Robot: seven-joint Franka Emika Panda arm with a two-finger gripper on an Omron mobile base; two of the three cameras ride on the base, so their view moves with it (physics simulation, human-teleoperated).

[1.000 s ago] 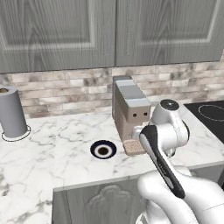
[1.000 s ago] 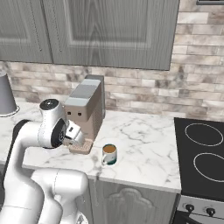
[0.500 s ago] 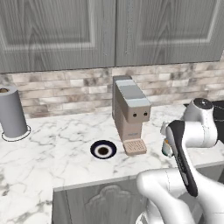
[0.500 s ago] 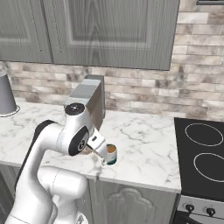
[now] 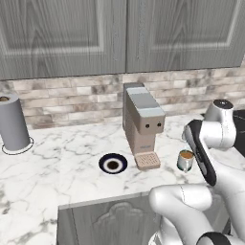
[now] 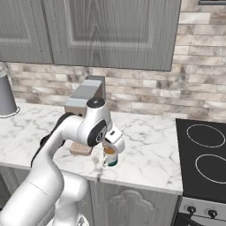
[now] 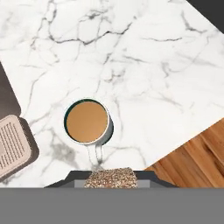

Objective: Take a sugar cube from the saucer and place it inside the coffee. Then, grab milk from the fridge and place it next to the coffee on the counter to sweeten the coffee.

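- Tool (image 7: 109, 177) pinched the sugar cube (image 7: 109, 178), hanging above the coffee (image 7: 87, 121), off toward its handle.
- Release would go best once centred over the brown liquid.

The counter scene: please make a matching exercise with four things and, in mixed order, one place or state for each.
Things:
1. coffee
2. sugar cube
3. saucer
4. paper towel roll

Places or states:
A. held in the end effector
B. far left of the counter, standing upright
C. left of the coffee machine's drip tray
D. right of the drip tray, full of brown liquid

Pairs: 1-D, 2-A, 3-C, 4-B
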